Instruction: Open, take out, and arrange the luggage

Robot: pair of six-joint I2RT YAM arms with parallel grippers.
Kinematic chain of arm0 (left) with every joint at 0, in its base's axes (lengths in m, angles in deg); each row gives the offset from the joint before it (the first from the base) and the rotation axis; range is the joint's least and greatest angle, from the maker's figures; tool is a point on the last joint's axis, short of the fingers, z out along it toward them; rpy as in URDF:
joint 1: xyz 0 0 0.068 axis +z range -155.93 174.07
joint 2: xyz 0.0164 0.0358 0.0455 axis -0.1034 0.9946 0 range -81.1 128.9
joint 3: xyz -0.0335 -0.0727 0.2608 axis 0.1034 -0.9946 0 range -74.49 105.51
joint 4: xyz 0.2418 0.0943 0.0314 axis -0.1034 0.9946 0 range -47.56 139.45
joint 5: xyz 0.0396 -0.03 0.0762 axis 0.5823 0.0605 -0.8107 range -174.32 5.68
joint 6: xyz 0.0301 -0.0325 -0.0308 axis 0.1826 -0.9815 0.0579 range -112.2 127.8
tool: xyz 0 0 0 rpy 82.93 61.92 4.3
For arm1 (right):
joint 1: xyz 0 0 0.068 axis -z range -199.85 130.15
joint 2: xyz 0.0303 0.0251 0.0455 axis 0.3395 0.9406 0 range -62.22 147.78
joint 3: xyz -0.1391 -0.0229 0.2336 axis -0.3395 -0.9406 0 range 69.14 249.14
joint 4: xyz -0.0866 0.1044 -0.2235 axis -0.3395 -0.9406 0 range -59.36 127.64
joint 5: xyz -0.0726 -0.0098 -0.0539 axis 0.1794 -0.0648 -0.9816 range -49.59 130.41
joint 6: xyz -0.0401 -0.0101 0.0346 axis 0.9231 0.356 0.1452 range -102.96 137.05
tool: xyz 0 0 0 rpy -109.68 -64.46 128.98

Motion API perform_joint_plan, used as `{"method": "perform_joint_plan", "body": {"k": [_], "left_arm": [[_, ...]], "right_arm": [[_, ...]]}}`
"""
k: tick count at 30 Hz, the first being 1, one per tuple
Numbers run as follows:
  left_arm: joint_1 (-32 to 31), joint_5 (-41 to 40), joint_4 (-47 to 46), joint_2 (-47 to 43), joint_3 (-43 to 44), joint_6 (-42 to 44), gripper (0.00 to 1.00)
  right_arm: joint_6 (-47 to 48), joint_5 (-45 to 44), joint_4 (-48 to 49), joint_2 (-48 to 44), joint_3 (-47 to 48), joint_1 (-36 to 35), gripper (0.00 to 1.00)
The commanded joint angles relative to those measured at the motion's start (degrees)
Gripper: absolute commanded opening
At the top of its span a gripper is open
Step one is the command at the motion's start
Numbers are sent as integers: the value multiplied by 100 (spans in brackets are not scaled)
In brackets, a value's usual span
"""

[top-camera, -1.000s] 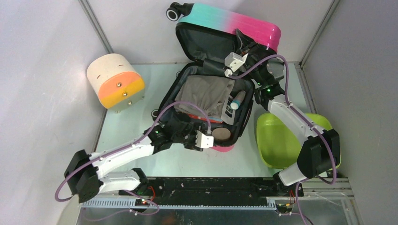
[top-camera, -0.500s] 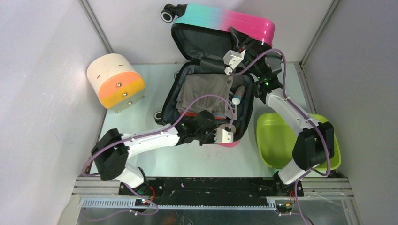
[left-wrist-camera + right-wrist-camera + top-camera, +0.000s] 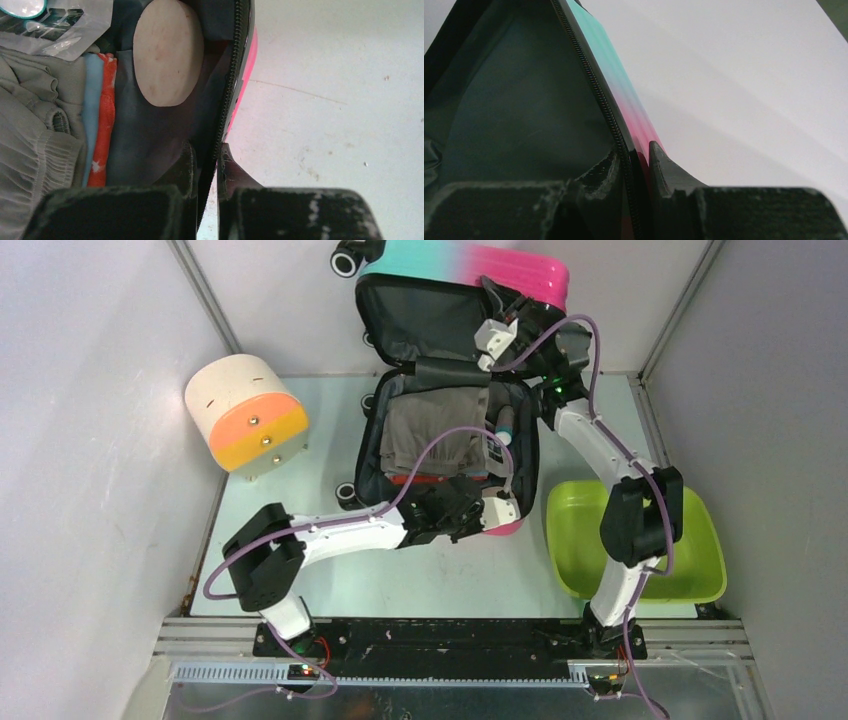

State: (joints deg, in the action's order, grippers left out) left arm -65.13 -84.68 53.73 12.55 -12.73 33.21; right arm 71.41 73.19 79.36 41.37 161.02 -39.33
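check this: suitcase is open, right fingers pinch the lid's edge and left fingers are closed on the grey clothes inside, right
Not quite. The left fingers are closed on the zippered rim of the luggage's lower half, not on the grey clothes; the left wrist view shows it. The rest holds: it is open and the right fingers pinch the lid's edge.

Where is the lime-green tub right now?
In the top view, the lime-green tub sits at the near right of the table, just right of the open luggage and partly under the right arm.
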Motion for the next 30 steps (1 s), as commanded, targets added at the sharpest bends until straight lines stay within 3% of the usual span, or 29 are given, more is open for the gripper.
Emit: {"method": "perform_joint_plan", "body": {"k": [1, 4, 6, 8, 9, 13, 20, 24, 27, 30], "left_arm": [[-26, -1187, -754, 175, 265, -658, 0], [-157, -1187, -829, 223, 297, -736, 0], [-236, -1175, -801, 241, 357, -754, 0], [-289, -1097, -773, 262, 370, -797, 0], [-296, -1076, -851, 261, 345, -816, 0], [-303, -1008, -1061, 288, 240, -935, 0], [-303, -1139, -1019, 494, 527, -956, 0], [-303, -1148, -964, 460, 556, -924, 0], [-305, -1135, -1026, 438, 515, -984, 0], [-303, -1126, -1096, 444, 434, -1041, 0]], "right_arm": [[-1166, -55, 113, 573, 551, 125, 2], [-1305, -61, 147, 803, 848, 156, 12], [-1410, -113, 82, 1034, 1095, 164, 24], [-1616, -263, -99, 1285, 1488, 183, 44], [-1805, -351, -156, 1369, 1728, 195, 59], [-2246, -830, -179, 1560, 1968, 244, 81], [-2625, -1314, -905, 1446, 2114, 275, 85], [-2892, -1985, -1476, 1794, 2996, 319, 84], [-3182, -1841, -1466, 1992, 3183, 372, 88], [-3352, -1919, -2040, 2172, 3635, 346, 92]]}}
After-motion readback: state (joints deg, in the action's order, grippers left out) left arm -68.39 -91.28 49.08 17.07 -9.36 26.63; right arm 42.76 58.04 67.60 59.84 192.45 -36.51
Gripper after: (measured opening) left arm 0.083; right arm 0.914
